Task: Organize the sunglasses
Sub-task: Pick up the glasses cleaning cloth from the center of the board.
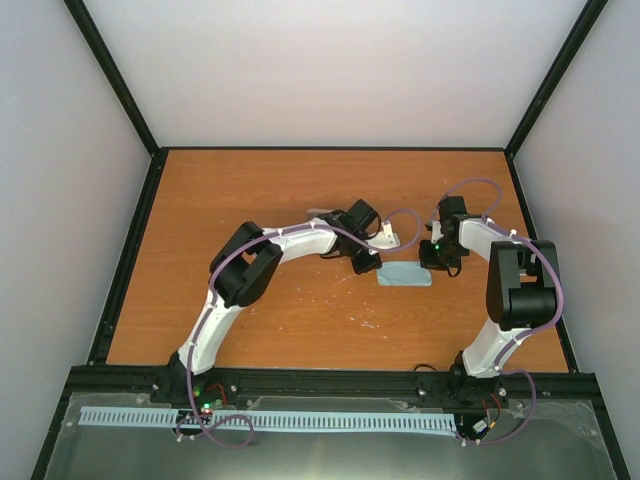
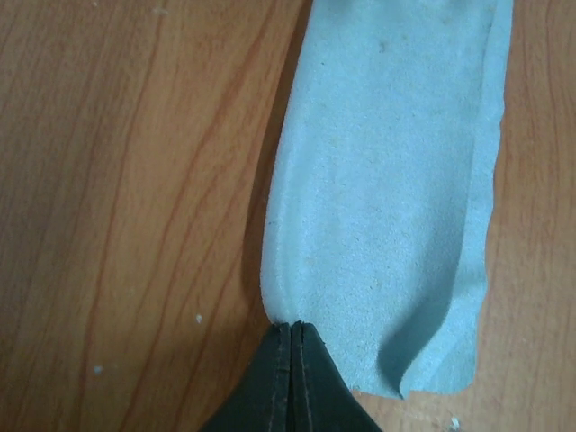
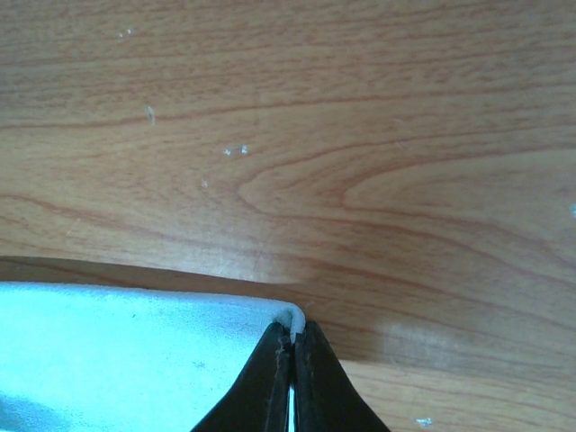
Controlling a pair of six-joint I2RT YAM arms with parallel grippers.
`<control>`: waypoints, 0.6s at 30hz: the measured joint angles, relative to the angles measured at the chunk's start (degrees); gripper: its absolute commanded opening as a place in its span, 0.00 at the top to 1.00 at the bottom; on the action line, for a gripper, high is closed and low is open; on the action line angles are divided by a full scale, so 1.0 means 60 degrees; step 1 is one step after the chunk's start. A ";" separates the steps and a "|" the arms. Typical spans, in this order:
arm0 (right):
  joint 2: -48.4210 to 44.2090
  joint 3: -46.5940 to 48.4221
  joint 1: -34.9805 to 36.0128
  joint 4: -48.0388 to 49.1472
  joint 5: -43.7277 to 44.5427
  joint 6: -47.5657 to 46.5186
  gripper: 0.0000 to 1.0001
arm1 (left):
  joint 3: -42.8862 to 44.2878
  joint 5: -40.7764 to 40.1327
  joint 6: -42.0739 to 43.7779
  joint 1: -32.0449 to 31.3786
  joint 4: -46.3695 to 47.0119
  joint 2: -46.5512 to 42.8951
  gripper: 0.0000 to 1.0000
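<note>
The sunglasses do not show in any view. A flat light blue cloth [image 1: 405, 275] lies on the wooden table between my two grippers. My left gripper [image 1: 368, 263] is at its left end and is shut on the cloth's edge; in the left wrist view the jaws [image 2: 292, 328] pinch the near edge of the cloth [image 2: 387, 180], which lies as a narrow strip with a raised fold along its right side. My right gripper [image 1: 437, 262] is at the right end, and its jaws [image 3: 293, 335] are shut on a corner of the cloth [image 3: 117, 351].
A pale rounded edge [image 1: 322, 213] peeks out behind my left forearm; I cannot tell what it is. The table [image 1: 250, 190] has a black frame round it and grey walls on three sides. Small white specks dot the wood [image 1: 365, 318].
</note>
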 measured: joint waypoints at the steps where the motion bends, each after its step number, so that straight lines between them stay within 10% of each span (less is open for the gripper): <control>1: 0.0000 0.0000 0.0000 0.0007 -0.0015 0.0000 0.97 | -0.0098 -0.0029 0.0007 0.0000 0.0004 -0.0073 0.99; 18: -0.0240 0.0000 0.0430 0.0211 -0.0572 0.0000 0.97 | -0.1009 -0.0539 0.0011 0.0157 0.0368 -0.1005 0.99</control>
